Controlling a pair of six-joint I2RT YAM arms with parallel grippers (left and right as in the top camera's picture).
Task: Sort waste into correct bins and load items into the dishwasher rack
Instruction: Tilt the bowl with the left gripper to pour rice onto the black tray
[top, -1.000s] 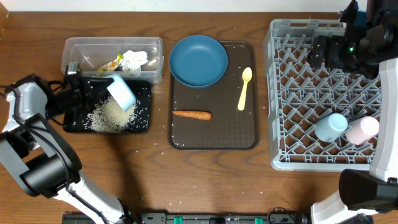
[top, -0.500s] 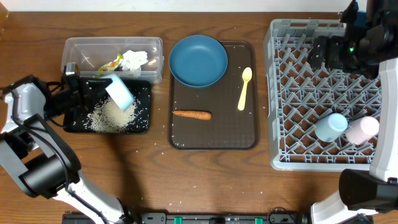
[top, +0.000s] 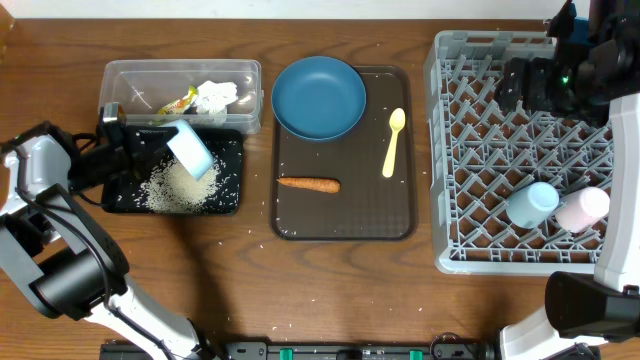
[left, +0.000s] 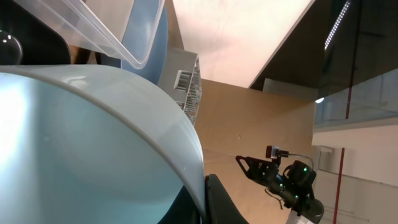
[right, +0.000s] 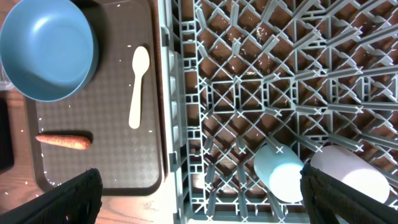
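Note:
My left gripper (top: 150, 140) is shut on the small pale-blue bowl (top: 193, 149), holding it tilted on its side over the black tray (top: 228, 200), where a heap of white rice (top: 180, 187) lies. The bowl fills the left wrist view (left: 81, 149). The clear tub (top: 120, 80) behind holds white tissue (top: 214, 95) and a yellow-green wrapper (top: 178, 100). On the brown tray (top: 345, 222) lie the dark-blue bowl (top: 319, 97), yellow spoon (top: 392, 142) and carrot (top: 309, 184). My right gripper (top: 515, 85) is open and empty above the grey rack (top: 470, 150), which holds the light-blue cup (top: 531, 203) and pink cup (top: 582, 209).
Loose rice grains are scattered on the wooden table around the black tray and the brown tray. The rack stands at the right edge; in the right wrist view its left wall (right: 179, 124) borders the brown tray (right: 93, 168).
The pale-blue bowl and my left gripper have barely moved over the black tray. The right arm has not moved.

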